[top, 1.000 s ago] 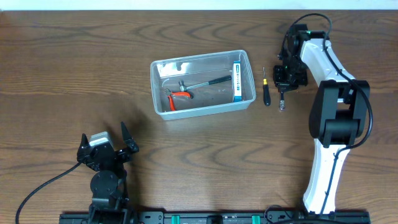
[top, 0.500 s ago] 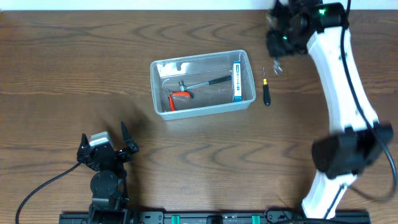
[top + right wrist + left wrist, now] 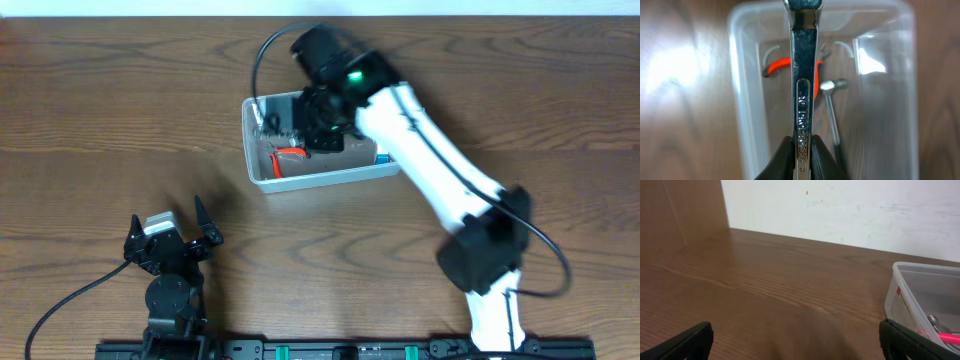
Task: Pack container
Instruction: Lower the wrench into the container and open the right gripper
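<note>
Stamped lettering is seen along the shank of the wrench [image 3: 804,100], running lengthwise; it is too blurred to be read with certainty. A small red mark is seen on the near wall of the container [image 3: 900,295] in the left wrist view; no text can be made out there. The print on the blue-and-white box [image 3: 382,157] cannot be read.

The container [image 3: 300,182] is placed on the wooden table [image 3: 100,100], upper centre, well apart from the left gripper. Inside it, orange-handled pliers [image 3: 290,153] are laid toward the left end, and the box is seen as a sliver at the right end. In the right wrist view a hammer [image 3: 832,107] is seen just beside the pliers [image 3: 776,66], its metal head near the orange handles.

The right arm is stretched diagonally from the base at the lower right, with the wrist held over the container. The right gripper [image 3: 802,151] is clamped on the wrench, which is pointed down along the container's length, above the tools; contact with them cannot be told.

The left gripper [image 3: 168,222] is parked at the lower left, with its fingers [image 3: 685,342] spread wide and nothing held between them.
</note>
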Controlling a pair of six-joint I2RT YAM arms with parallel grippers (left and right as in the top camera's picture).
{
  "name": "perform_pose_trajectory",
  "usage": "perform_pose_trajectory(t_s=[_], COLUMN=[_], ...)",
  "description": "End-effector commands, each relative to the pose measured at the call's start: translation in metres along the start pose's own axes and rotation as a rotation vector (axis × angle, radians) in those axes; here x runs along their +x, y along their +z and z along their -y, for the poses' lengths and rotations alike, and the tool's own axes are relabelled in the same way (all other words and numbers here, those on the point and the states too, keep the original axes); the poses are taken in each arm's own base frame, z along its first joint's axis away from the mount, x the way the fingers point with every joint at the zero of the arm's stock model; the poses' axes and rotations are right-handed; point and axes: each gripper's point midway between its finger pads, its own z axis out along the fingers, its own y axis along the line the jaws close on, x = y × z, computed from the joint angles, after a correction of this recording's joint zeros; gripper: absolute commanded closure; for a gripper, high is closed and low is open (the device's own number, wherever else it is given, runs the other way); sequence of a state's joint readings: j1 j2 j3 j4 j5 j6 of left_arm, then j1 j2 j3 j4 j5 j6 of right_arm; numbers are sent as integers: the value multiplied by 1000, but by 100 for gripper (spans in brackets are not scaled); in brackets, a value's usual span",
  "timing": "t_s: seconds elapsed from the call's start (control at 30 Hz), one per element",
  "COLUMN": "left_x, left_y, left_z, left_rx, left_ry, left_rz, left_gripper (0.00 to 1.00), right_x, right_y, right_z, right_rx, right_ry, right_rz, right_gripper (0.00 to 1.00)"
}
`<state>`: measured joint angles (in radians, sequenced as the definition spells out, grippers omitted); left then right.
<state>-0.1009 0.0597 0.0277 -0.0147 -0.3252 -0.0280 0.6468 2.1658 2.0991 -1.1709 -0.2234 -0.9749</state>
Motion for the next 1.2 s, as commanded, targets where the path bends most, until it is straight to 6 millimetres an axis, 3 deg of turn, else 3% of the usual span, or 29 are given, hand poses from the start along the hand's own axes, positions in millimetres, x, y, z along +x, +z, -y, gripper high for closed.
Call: perform_pose_trajectory(t_s=[0.0,0.1,0.23,0.5,0.87,0.9,0.97,1.0,1.07,1.17], left_x=[16,16,16,16,16,16,16,16,16,16], left_y=[1,1,1,1,1,1,1,1,1,1], left_z=[-4,-4,-4,-4,-4,-4,-4,-4,-4,-4], left_rx=[-23,-22,-22,-22,-23,-22,-22,-23,-23,-23], left_ry=[19,19,19,19,19,19,19,19,19,19], left_rz=[-42,-42,-42,-42,-42,-42,-42,-42,-42,-42], left_gripper=[2,2,2,2,2,2,2,2,2,2], right_x=[24,39,49,52,78,79,80,80,79,67], right_y=[35,62,80,85,75,75,74,73,70,49], right_z=[12,17,17,17,85,88,90,91,95,99], right_rx=[3,-16,-41,-46,181,184,172,177,198,245], right_ry=[-133,-116,-100,-92,19,33,47,69,135,233], right_rz=[-98,-134,-143,-147,-155,-139,-100,-94,-91,-87], right_gripper=[99,99,99,99,99,96,62,54,48,47])
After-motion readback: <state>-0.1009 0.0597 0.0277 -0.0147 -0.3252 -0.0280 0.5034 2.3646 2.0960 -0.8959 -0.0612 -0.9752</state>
